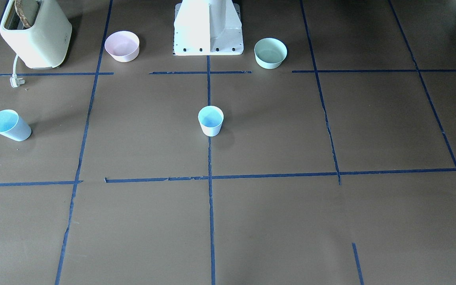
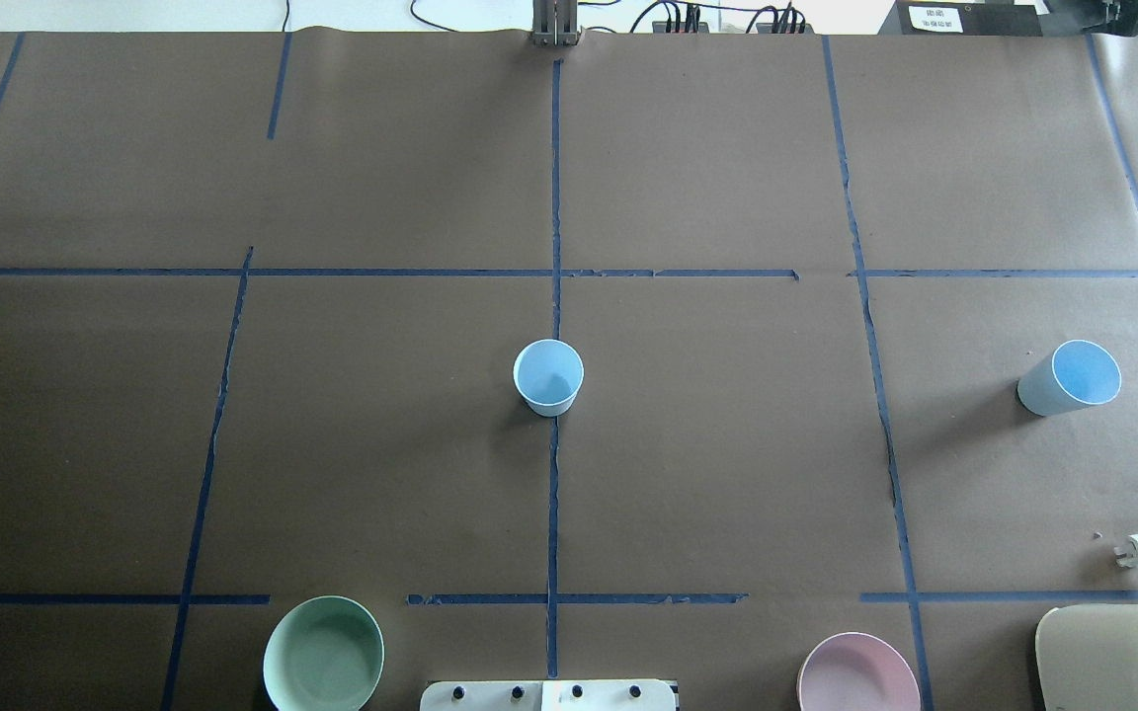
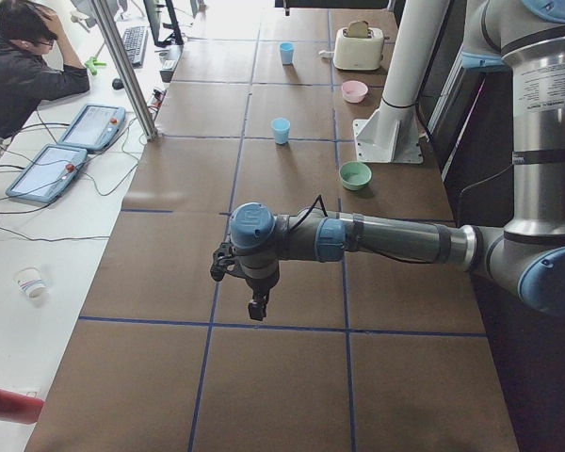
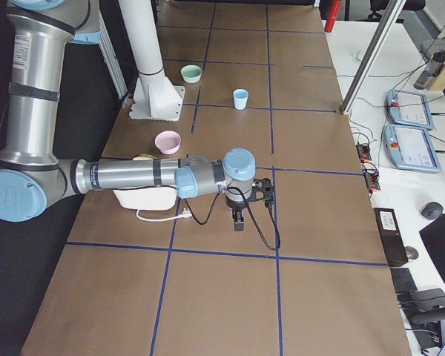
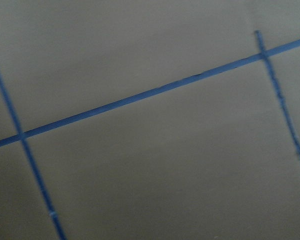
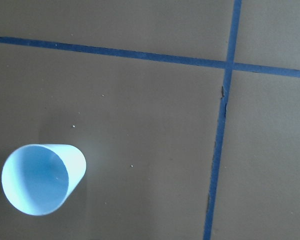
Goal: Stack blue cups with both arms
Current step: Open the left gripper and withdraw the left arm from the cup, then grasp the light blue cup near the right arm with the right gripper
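Two pale blue cups stand upright and apart on the brown table. One cup (image 1: 211,120) (image 2: 548,376) (image 3: 281,130) (image 4: 240,99) is on the centre tape line. The other cup (image 1: 10,125) (image 2: 1070,378) (image 3: 286,53) stands far out on the robot's right and shows at the lower left of the right wrist view (image 6: 42,185). The left gripper (image 3: 256,306) hangs over the table's left end, far from both cups. The right gripper (image 4: 238,221) hangs over the right end. I cannot tell whether either is open or shut. The left wrist view shows only tape lines.
A cream toaster (image 1: 34,33) (image 2: 1117,657) with its loose plug (image 1: 15,81) sits at the robot's right. A pink bowl (image 1: 122,46) (image 2: 857,673) and a mint-green bowl (image 1: 270,52) (image 2: 323,654) flank the white pedestal (image 1: 208,27). An operator (image 3: 24,71) sits beside the table.
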Controlling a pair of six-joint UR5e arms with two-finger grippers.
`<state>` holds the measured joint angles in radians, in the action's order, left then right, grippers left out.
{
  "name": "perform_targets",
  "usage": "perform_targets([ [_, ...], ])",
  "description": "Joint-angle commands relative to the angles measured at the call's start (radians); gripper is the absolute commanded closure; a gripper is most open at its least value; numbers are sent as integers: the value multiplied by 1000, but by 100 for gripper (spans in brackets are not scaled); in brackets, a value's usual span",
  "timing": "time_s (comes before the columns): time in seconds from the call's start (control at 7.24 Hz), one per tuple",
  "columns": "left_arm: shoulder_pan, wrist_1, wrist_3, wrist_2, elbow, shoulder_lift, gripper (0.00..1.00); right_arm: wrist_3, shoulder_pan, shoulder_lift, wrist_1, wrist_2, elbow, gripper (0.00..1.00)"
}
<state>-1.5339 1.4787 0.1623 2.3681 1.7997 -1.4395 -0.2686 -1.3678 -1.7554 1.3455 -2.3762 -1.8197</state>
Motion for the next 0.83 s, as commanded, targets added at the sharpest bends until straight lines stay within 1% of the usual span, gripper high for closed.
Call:
perform_targets([
  [0.0, -2, 2, 0, 0, 4, 4, 0, -292, 167, -12, -211, 111, 10, 0],
  [0.14, -2, 2, 0, 0, 10, 13, 0, -302, 209, -3, -271, 127, 57, 0],
  [0.28, -2, 2, 0, 2, 13, 16, 0, -311, 223, 1, -298, 129, 83, 0],
  [0.69, -2, 2, 0, 2, 13, 16, 0, -311, 288, 1, -301, 143, 105, 0],
])
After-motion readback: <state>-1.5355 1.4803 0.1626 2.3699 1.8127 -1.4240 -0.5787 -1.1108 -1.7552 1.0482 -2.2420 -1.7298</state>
